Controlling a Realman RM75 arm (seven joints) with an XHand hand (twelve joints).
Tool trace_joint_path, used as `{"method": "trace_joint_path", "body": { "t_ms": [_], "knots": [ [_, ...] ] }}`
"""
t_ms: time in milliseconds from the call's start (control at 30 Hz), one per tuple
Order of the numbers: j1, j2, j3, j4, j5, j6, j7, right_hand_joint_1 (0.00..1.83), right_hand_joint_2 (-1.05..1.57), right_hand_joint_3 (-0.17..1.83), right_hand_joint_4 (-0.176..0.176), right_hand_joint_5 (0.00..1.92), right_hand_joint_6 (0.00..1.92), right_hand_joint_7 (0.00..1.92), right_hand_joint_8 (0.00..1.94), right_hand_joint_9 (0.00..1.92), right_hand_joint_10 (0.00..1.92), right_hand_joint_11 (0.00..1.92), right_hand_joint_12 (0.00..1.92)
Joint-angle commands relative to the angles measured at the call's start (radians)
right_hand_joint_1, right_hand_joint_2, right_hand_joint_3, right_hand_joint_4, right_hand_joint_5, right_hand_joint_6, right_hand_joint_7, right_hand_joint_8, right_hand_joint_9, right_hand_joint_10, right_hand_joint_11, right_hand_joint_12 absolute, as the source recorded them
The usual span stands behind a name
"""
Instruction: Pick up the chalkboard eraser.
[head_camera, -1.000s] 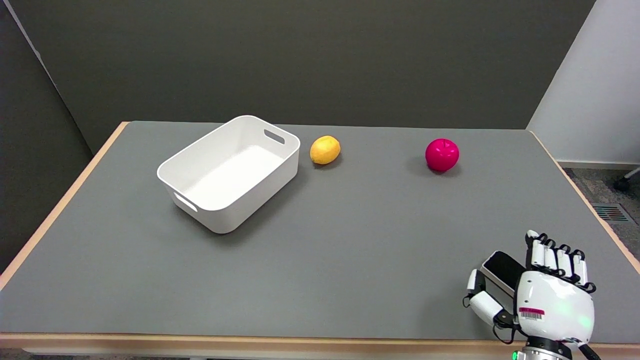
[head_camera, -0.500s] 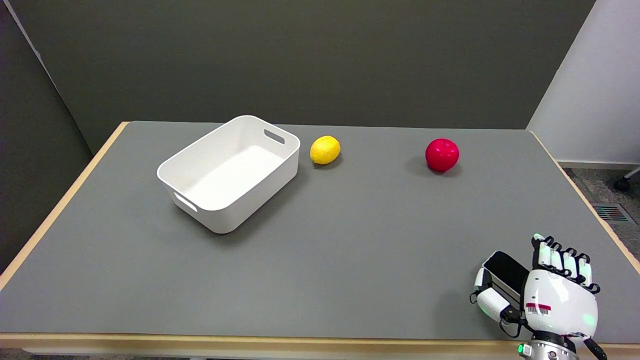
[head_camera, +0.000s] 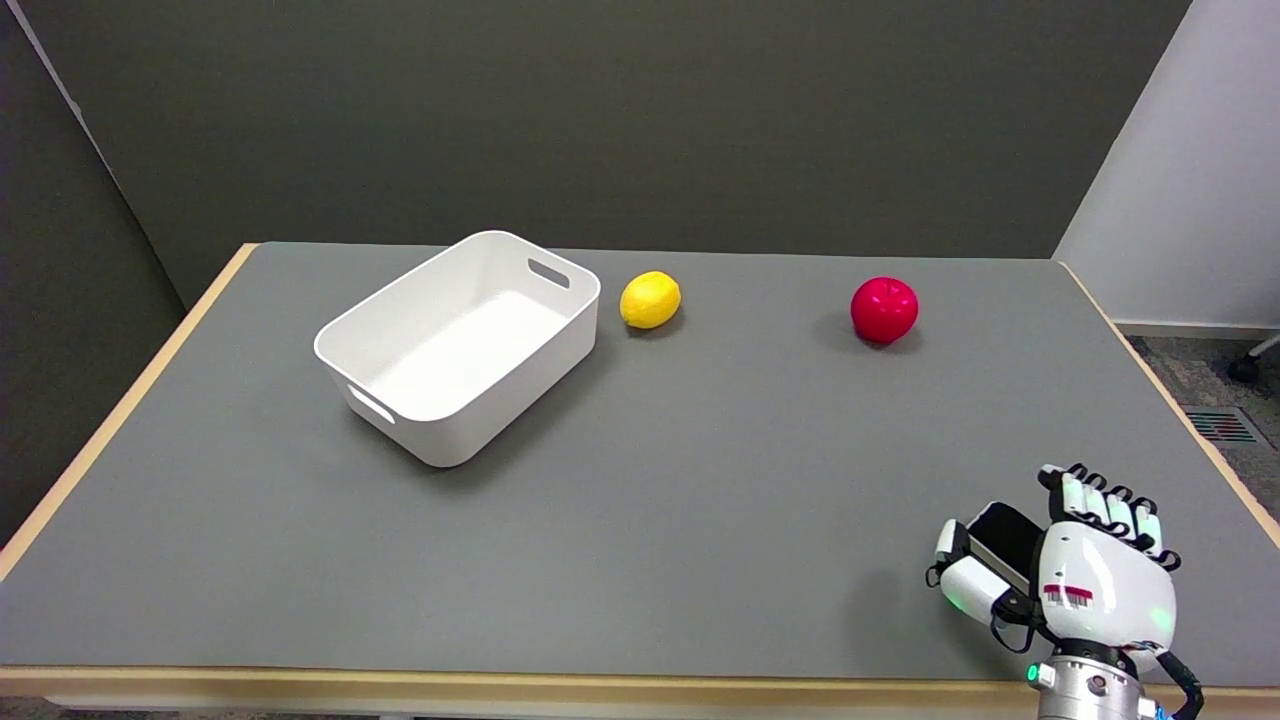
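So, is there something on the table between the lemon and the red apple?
No. In the head view, only bare grey table lies between the lemon and the red apple.

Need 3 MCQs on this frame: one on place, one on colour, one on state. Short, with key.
1. Where does the lemon lie?
A. inside the bin
B. just right of the white bin, on the table
C. beside the robot's hand

2. What colour is the apple?
A. green
B. yellow
C. red

3. What is the right hand doing?
A. gripping the chalkboard eraser
B. resting flat and spread on the table
C. touching the apple

Key: 1 B, the lemon sits on the grey table close to the bin's right end, outside its wall. 2 C, the apple is plainly red. 3 A, the thumb and the fingers close around the dark, white-edged eraser at the table's near right corner.
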Motion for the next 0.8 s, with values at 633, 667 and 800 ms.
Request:
{"method": "trace_joint_path", "body": {
  "t_ms": [633, 667, 800],
  "knots": [
    [-0.008, 0.088, -0.027, 0.195, 0.261, -0.086, 0.001, 0.48, 0.64, 0.82, -0.076, 0.29, 0.53, 0.34, 0.46, 0.19, 0.86, 0.07, 1.28],
    [-0.004, 0.092, -0.026, 0.195, 0.270, -0.091, 0.001, 0.48, 0.64, 0.82, -0.076, 0.28, 0.52, 0.33, 0.46, 0.18, 0.86, 0.06, 1.28],
    [0.009, 0.100, -0.020, 0.190, 0.278, -0.101, 0.002, 0.48, 0.64, 0.82, -0.075, 0.28, 0.52, 0.32, 0.45, 0.18, 0.85, 0.05, 1.27]
  ]
}}
